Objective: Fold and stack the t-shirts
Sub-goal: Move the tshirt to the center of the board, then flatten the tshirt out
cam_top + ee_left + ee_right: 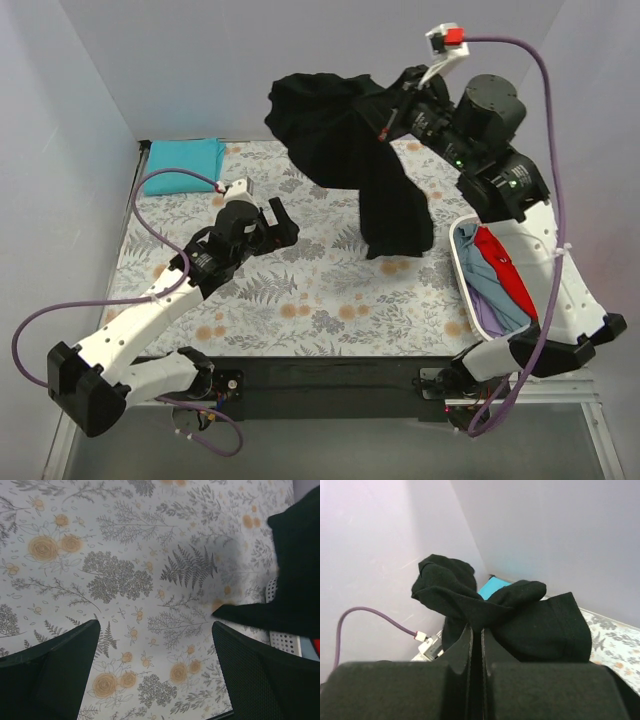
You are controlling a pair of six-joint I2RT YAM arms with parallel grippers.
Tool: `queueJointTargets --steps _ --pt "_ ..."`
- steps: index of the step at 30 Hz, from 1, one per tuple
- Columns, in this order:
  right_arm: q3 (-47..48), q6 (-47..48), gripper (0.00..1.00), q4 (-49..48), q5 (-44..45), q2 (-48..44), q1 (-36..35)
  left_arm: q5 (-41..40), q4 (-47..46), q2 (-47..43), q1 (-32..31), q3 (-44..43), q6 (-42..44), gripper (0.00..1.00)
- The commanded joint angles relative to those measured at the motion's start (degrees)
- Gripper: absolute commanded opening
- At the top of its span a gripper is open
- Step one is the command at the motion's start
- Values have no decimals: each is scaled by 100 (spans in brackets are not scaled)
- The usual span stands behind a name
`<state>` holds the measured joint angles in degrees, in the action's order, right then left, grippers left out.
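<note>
My right gripper (385, 112) is shut on the large black t-shirt (355, 150) and holds it high over the back of the table. The shirt hangs down and its lower end is clear of the covering (398, 235). In the right wrist view the black cloth (530, 620) is pinched between the closed fingers. My left gripper (275, 222) is open and empty, low over the floral covering left of the shirt; a black shirt corner (260, 612) hangs just beyond its fingers. A folded teal t-shirt (183, 165) lies at the back left. Red (502, 265) and light-blue (485, 285) shirts lie in the basket.
The white laundry basket (462, 270) stands at the table's right edge, close to the hanging shirt. Pale walls enclose the table at the back and the left. The floral covering (300, 300) spans the table.
</note>
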<state>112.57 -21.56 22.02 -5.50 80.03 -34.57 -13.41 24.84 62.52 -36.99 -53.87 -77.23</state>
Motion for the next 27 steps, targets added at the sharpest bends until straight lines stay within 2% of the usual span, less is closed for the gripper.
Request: queueJointTargets --steps 1,3,5,6,7,10,11,14,21,23,27 --pt "406 135 1 -339 424 346 -296 -460 109 -381 122 -291 -64 94" --pt "109 170 1 -321 908 417 -296 -487 179 -416 148 -344 -64 94" --pt "-681 -13 1 -330 1357 373 -95 -487 258 -425 166 -361 -73 95" --pt "-1006 -163 6 -321 1393 234 54 -461 276 -416 166 -353 -90 95" --pt "-1853 -338 19 -321 1211 128 499 -452 293 -408 166 -344 -108 94" --pt "-3167 -814 46 -330 771 -381 1414 -268 320 -372 166 -169 -283 94" --pt "-3911 -806 48 -339 769 -496 1557 -198 302 -346 157 -3 -362 93" --pt "-4942 -648 54 -347 962 -874 1708 127 302 -83 166 244 -661 86" --pt "-5737 -472 58 -593 630 -727 1708 989 -470 655 131 1360 -1558 69" --pt "-5755 -419 59 -865 252 -603 1699 1068 -629 866 52 1510 -1654 68" --pt "-5528 -305 59 -1094 40 -60 1550 1077 -770 1157 -124 1555 -1734 67"
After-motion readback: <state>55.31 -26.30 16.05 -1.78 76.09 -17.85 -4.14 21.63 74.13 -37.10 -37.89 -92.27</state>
